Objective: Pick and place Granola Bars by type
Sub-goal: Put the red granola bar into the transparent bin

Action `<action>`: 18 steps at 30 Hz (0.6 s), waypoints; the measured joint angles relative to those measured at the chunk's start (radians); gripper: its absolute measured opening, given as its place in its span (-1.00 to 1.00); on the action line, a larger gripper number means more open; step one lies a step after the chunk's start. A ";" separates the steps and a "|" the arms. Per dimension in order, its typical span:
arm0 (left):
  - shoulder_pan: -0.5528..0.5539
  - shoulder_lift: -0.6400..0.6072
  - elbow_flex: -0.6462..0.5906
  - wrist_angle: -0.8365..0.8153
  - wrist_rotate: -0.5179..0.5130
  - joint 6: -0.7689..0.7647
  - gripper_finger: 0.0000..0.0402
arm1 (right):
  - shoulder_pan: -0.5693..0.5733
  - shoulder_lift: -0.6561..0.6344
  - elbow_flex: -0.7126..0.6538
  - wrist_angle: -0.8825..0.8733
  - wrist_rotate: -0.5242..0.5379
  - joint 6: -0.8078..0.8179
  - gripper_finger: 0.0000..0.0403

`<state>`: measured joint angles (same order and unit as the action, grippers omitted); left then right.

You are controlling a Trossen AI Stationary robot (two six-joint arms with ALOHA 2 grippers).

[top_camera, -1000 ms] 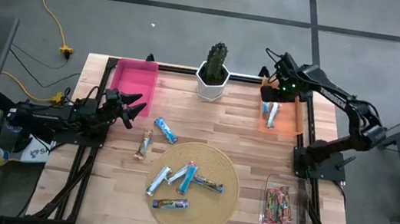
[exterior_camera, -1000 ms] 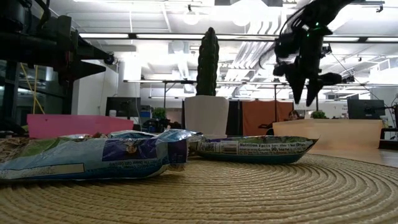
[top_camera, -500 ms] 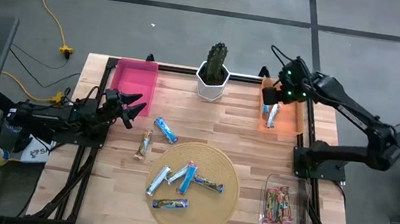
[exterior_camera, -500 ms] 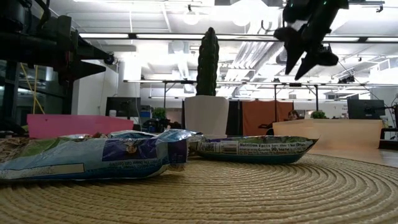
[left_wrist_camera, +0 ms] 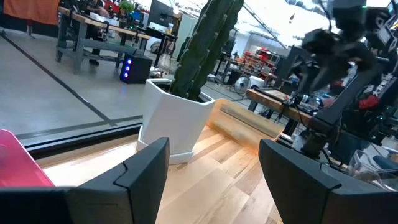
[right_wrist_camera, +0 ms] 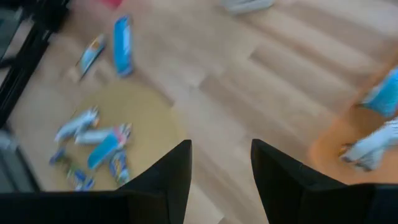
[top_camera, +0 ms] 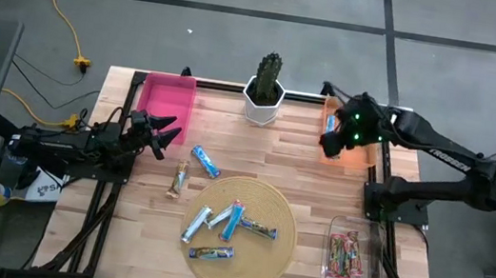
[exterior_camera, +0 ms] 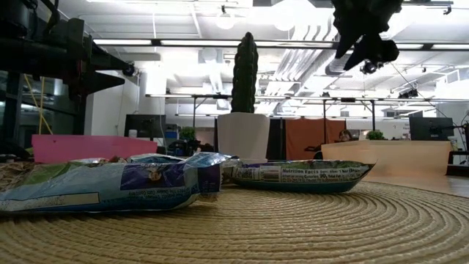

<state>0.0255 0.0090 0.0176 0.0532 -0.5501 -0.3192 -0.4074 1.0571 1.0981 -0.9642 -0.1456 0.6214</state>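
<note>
Four granola bars (top_camera: 228, 221) are lying on the woven mat (top_camera: 263, 256); right end effector (top_camera: 332, 142) hovering, fingers apart, empty, over the wooden surface (top_camera: 284, 158) beside the orange bin (top_camera: 361, 156); left end effector (top_camera: 164, 134) waiting, fingers apart.

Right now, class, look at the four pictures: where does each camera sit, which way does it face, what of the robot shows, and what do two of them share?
High view: overhead, straight down on the table; both arms, left pincer, right pincer.
Low view: at mat height, level into the room; left pincer at the left, right pincer at the top.
Left wrist view: forward at the cactus pot; own open fingers.
Right wrist view: down on the granola bars; own open fingers.
Shared: the cactus pot shows in high, low and left wrist views.
</note>
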 joint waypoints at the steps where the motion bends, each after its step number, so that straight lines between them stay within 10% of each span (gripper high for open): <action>1: 0.000 0.000 0.000 0.000 0.000 0.000 0.22 | 0.028 0.001 0.000 0.001 -0.007 0.000 -0.26; 18: 0.000 0.000 0.000 0.000 0.000 0.000 0.22 | 0.544 0.003 0.000 0.209 0.195 -0.032 -0.26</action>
<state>0.0256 0.0090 0.0177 0.0532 -0.5501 -0.3193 0.1362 1.0603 1.0981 -0.7552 0.0496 0.5891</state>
